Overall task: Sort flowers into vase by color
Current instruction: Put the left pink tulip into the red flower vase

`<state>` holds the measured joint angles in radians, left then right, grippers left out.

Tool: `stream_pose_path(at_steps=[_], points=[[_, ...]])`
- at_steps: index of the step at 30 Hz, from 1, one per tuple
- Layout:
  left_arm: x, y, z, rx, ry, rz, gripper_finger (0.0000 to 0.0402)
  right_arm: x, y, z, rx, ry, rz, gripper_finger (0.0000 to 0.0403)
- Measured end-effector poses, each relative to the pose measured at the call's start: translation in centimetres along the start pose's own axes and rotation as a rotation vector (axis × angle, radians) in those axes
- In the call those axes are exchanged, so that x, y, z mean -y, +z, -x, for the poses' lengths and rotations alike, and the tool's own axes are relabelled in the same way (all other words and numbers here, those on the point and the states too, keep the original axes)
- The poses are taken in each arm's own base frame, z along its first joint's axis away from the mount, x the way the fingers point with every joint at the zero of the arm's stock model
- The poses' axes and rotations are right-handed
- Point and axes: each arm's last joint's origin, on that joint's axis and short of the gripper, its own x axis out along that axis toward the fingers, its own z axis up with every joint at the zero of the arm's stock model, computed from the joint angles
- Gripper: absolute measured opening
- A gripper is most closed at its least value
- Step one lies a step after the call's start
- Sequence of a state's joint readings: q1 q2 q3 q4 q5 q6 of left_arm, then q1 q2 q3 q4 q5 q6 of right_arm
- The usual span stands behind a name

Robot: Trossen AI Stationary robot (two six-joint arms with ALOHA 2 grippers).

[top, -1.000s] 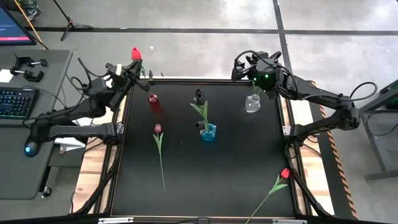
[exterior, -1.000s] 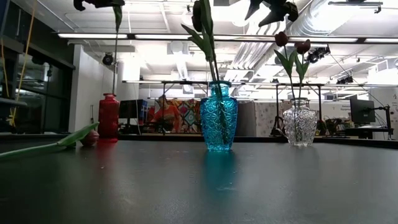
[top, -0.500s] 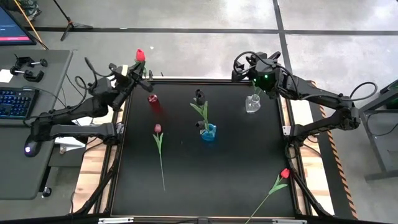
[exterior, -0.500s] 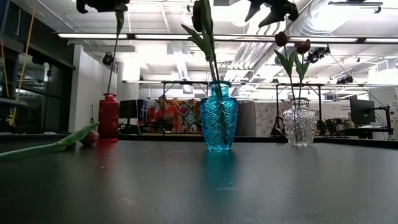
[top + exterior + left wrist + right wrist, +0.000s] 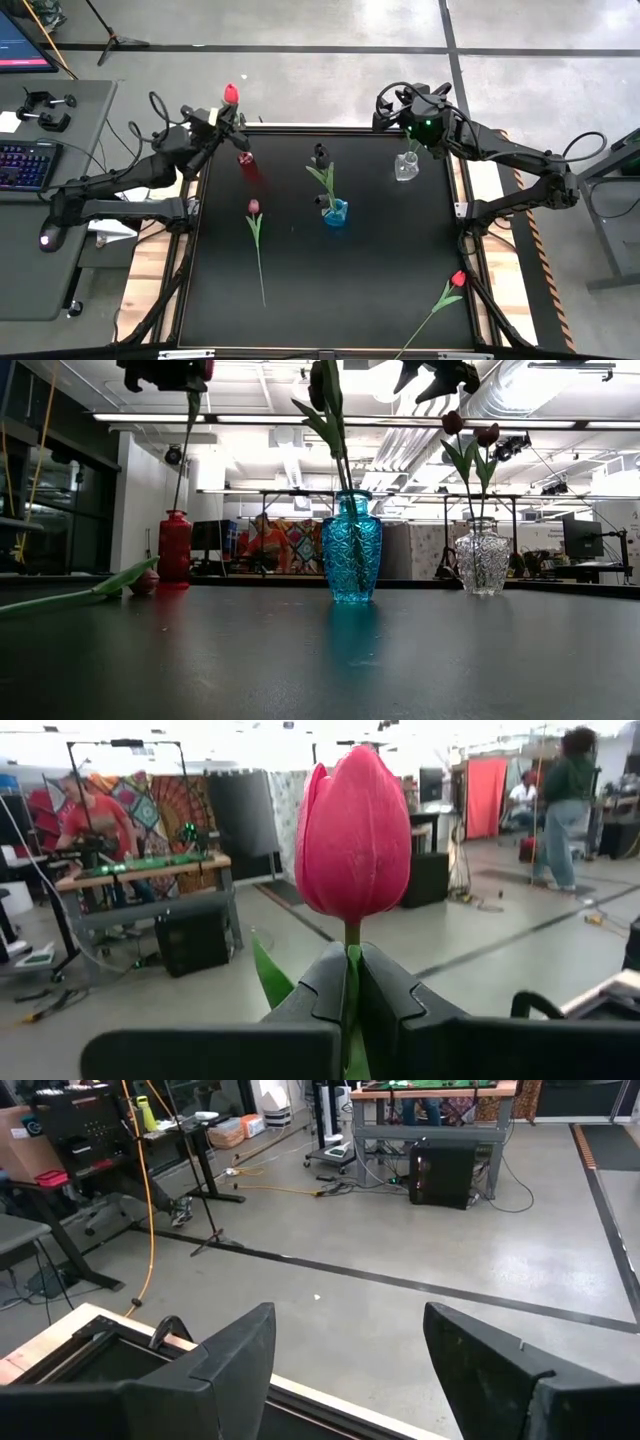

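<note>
My left gripper [image 5: 222, 116] is shut on a bright red tulip [image 5: 231, 93] at the table's far left corner, above the red vase [image 5: 245, 158]. In the low view its stem [image 5: 185, 440] hangs slanting down toward the red vase [image 5: 174, 546]. My right gripper [image 5: 355, 1370] is open, high over the clear vase [image 5: 406, 166], which holds two maroon tulips [image 5: 470, 430]. The blue vase [image 5: 335, 212] holds a near-black tulip [image 5: 320, 155]. A maroon tulip [image 5: 253, 208] lies flat on the table. Another red tulip [image 5: 458, 278] lies across the near right edge. My left gripper pinches the red tulip's stem just below the head [image 5: 352, 960] between its two fingers [image 5: 320, 990]. The head [image 5: 352, 835] stands up past the fingertips. The tulip is lifted clear, and the long stem hangs below the gripper, tilted.
The three vases stand in a row across the far half of the table [image 5: 330, 300]. A desk with a keyboard [image 5: 25, 165] is left of the table. People and workbenches show in the room beyond.
My left gripper has moved toward the table's right, nearer the red vase, carrying the red tulip. The stem has tipped from hanging straight down to a slant, with its lower end staying over the vase. The right arm has kept still.
</note>
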<state>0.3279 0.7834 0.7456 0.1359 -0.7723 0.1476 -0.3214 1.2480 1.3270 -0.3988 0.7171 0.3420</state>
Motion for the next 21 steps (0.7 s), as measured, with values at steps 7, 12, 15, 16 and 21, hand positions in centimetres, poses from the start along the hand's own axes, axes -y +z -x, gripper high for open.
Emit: stream_pose_path(at_steps=[7,12,15,16,21], points=[[0.0,-0.7,0.0,-0.062,0.021,0.024,0.0001,0.0,0.0,0.0,0.0,0.0,-0.001,0.0245],[0.0,-1.2,0.1,-0.099,0.02,0.041,0.0032,0.0,0.0,0.0,0.0,0.0,-0.001,0.0245],[0.0,-1.7,0.1,-0.139,0.02,0.049,0.0066,0.0,0.0,0.0,0.0,0.0,-0.001,0.0245],[0.0,-1.9,0.2,-0.153,0.02,0.048,0.0079,0.0,0.0,0.0,0.0,0.0,-0.001,0.0245],[-0.2,-2.4,0.4,-0.2,0.039,0.065,0.0147,0.0,0.0,0.0,0.0,0.0,0.001,0.0245]])
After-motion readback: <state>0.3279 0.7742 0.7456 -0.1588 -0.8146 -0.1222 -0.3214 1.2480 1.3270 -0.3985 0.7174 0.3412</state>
